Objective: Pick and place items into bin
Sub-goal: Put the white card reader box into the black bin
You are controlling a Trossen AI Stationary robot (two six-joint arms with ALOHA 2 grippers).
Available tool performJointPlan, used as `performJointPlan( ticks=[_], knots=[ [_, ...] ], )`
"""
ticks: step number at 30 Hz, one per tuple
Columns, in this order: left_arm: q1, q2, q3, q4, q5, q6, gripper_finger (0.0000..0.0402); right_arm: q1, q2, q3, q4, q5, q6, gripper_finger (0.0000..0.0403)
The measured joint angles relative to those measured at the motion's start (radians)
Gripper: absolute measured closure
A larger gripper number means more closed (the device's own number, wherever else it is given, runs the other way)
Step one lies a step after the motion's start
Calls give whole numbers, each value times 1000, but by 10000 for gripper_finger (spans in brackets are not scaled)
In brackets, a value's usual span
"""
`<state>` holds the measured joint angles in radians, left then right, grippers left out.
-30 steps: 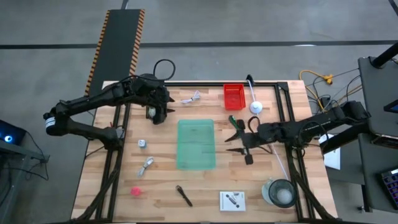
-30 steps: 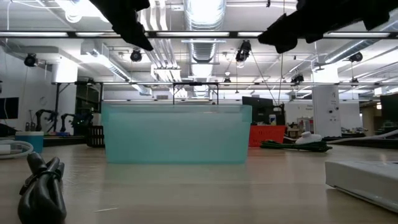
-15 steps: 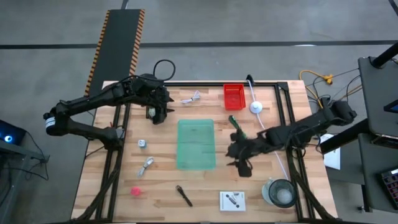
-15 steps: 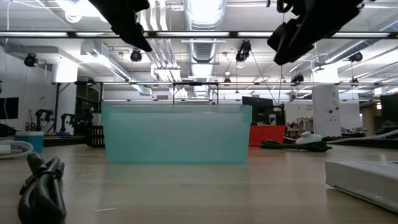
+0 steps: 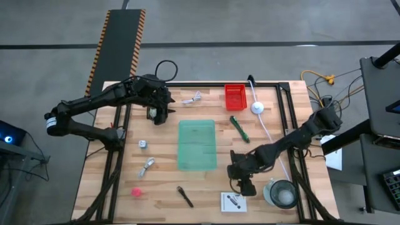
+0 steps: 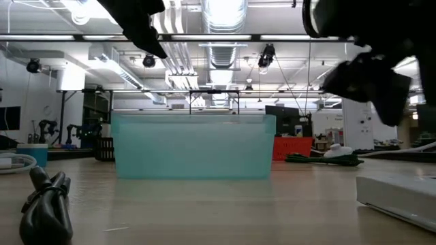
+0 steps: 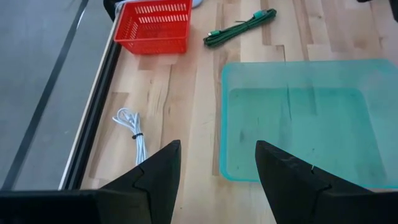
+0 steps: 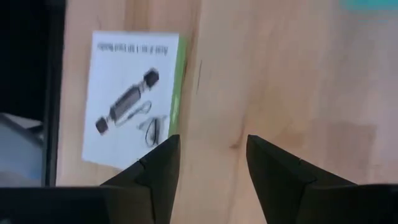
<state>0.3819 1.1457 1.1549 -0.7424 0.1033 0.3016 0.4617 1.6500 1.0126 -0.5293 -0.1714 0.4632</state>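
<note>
My right gripper (image 5: pixel 241 182) (image 8: pixel 211 165) hangs open above the table's near right part, just beyond a white printed packet (image 5: pixel 233 201) (image 8: pixel 132 99) that lies flat on the wood. My left gripper (image 5: pixel 160 115) (image 7: pixel 217 177) is open and empty, hovering by the far-left corner of the translucent teal bin (image 5: pixel 197 145) (image 7: pixel 303 118). A green long item (image 5: pixel 238 128), two white coiled cables (image 5: pixel 192 98) (image 5: pixel 147 165), a pink blob (image 5: pixel 136 192), a black bundled cable (image 5: pixel 185 196) and a small silvery piece (image 5: pixel 143 144) lie loose on the table.
A red basket (image 5: pixel 235 97) stands at the far edge. A clear round container (image 5: pixel 280 193) sits at the near right, close to the right arm. A white cord with a round white piece (image 5: pixel 256 107) runs down the right side. Black frame rails border the table.
My right gripper has swung from beside the green item, right of the bin, toward the table's near edge and now hangs just beyond the white packet. It has stayed open. The left arm has kept still.
</note>
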Motion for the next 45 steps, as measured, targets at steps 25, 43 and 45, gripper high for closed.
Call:
performJointPlan(
  ticks=[25, 43, 45],
  knots=[
    [0, 30, 0, -1, -4, -5, 212, 97, 99, -3, 160, -12, 176, 248],
    [0, 95, 0, 0, -6, -6, 212, 97, 203, 1, 178, -15, 175, 257],
    [0, 96, 0, 0, -6, -6, 212, 97, 203, 1, 178, -15, 173, 260]
  ],
)
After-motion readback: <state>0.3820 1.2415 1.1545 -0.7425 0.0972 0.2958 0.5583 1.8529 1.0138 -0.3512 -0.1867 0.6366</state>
